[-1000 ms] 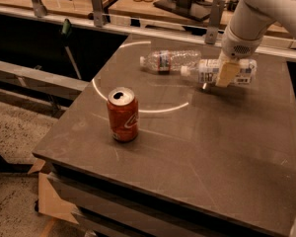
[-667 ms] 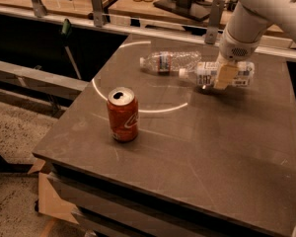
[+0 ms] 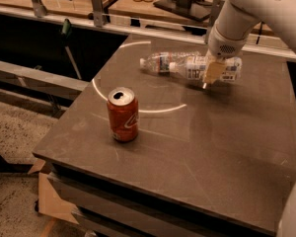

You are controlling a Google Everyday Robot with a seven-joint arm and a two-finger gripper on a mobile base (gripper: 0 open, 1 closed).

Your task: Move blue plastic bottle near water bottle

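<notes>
Although the camera view shows the gripper [image 3: 211,75] low over the far right part of the table [image 3: 227,147], set across the body of the blue plastic bottle [image 3: 190,69], I cannot tell whether it clasps the bottle or only rests against it. The bottle lies on its side with the cap pointing left, and its cap end is just beside the water bottle [image 3: 158,62], perhaps touching it; that one also lies on its side. The danger from here is, in my judgement, rolling. Both bottles are round and light, so a push a little too far could knock the water bottle toward the far edge. The blue plastic bottle may turn or roll off when the gripper moves away. The soda can [image 3: 123,114] stands well apart near the front and seems not at risk.
</notes>
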